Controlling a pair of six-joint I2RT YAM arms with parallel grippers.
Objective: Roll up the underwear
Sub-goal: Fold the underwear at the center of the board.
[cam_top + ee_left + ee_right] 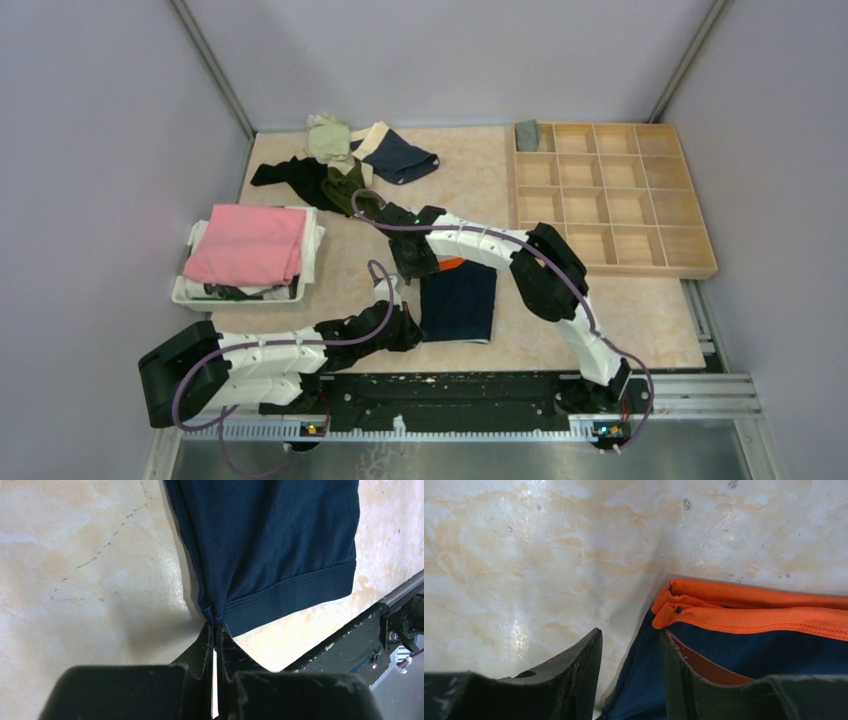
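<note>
L gripper (216, 628) is clamped shut on the near hem corner of the navy underwear (275, 540), which lies flat on the tabletop (75, 555), stretching away from it. R gripper (630, 634), jaws apart, straddles the far corner by the orange waistband (764, 615). Best: clamp there too, keep tension even, roll straight. Rail (345, 640) sits just in front of L gripper, at the near table edge; pile of other underwear (330, 140) lies near, beyond R gripper.

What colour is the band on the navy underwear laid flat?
Orange; the band shows best in the right wrist view.

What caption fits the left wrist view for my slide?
Left gripper shut on the hem corner of the navy underwear lying on the beige table.
</note>
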